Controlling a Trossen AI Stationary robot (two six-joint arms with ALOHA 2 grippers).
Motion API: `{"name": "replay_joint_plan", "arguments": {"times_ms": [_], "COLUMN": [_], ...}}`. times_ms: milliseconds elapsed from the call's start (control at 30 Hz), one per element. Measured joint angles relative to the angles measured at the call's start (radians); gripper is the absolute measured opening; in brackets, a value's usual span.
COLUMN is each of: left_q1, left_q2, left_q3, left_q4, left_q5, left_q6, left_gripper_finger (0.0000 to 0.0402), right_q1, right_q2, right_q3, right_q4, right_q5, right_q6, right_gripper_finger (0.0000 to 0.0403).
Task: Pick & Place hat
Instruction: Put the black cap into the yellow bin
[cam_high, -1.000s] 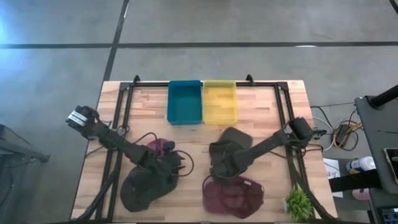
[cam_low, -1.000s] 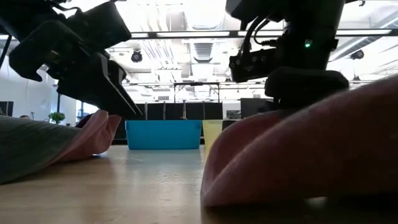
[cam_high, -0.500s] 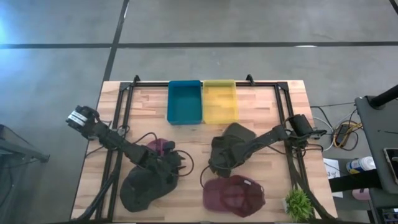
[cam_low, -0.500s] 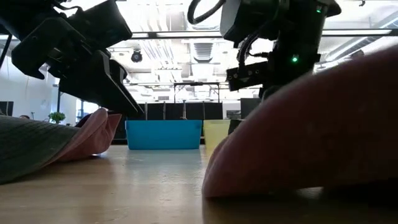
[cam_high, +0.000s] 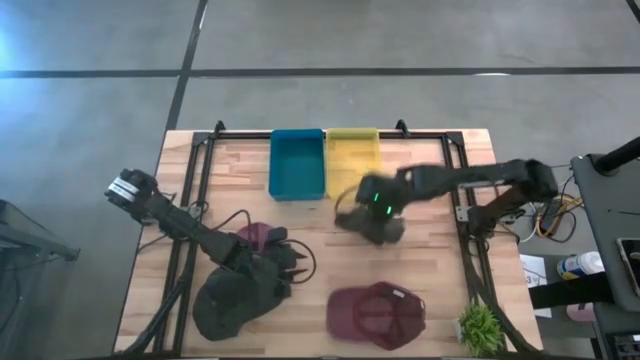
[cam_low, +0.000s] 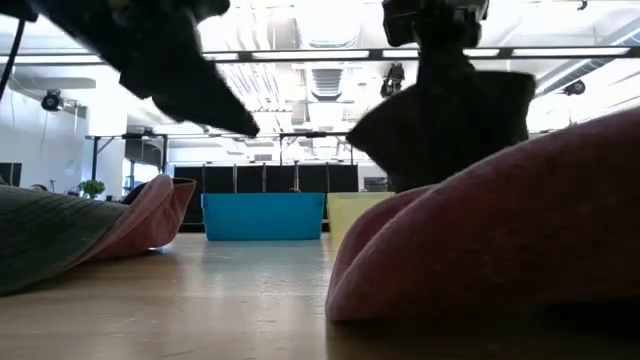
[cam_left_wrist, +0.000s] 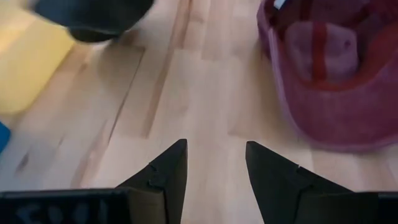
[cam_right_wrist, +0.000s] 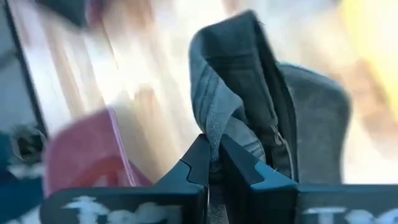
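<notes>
This looks like a robotics lab or workshop hall. The wooden table (cam_high: 420, 160) stands on a bare grey concrete floor (cam_high: 100, 110) crossed by dark lines. Across the upper part of the low view run ceiling ducts (cam_low: 320, 85), beams and bright strip lights. At the far left edge stands what may be a potted plant (cam_low: 91, 187).

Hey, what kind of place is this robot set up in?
Probably a lab or workshop: a wooden table on a bare concrete floor, exposed ceiling ducts and lights, cabling beside it.
</notes>
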Motion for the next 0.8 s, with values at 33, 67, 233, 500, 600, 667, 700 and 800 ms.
{"name": "replay_joint_plan", "arguments": {"times_ms": [33,67,233,500,600,667,700,800], "left_q1": [0.000,0.000,0.004,0.009,0.017,0.030,0.040,0.083], "left_q2": [-0.001,-0.002,-0.008,-0.080,-0.126,-0.157,-0.169,-0.201], "left_q3": [0.007,0.016,0.046,0.053,0.053,0.053,0.053,0.051], "left_q4": [-0.002,-0.002,-0.002,-0.046,-0.096,-0.114,-0.114,-0.116], "left_q5": [-0.009,-0.017,-0.033,-0.094,-0.172,-0.214,-0.225,-0.228], "left_q6": [0.009,0.019,0.044,0.045,0.043,0.044,0.044,0.044], "left_gripper_finger": [0.0158,0.0158,0.0158,0.0158,0.0158,0.0158,0.0158,0.0158], "right_q1": [-0.042,-0.083,-0.279,-0.477,-0.534,-0.574,-0.594,-0.646], "right_q2": [-0.023,-0.042,-0.084,-0.036,-0.004,0.026,0.045,0.117], "right_q3": [0.000,-0.001,0.032,0.182,0.264,0.322,0.351,0.432], "right_q4": [0.003,0.007,0.044,0.064,0.053,0.046,0.037,0.011], "right_q5": [-0.025,-0.057,-0.307,-0.562,-0.566,-0.568,-0.578,-0.613], "right_q6": [-0.003,-0.008,-0.059,-0.137,-0.200,-0.250,-0.275,-0.349], "right_gripper_finger": [0.0014,0.0014,0.0014,0.0013,0.0013,0.0013,0.0013,0.0013]}}
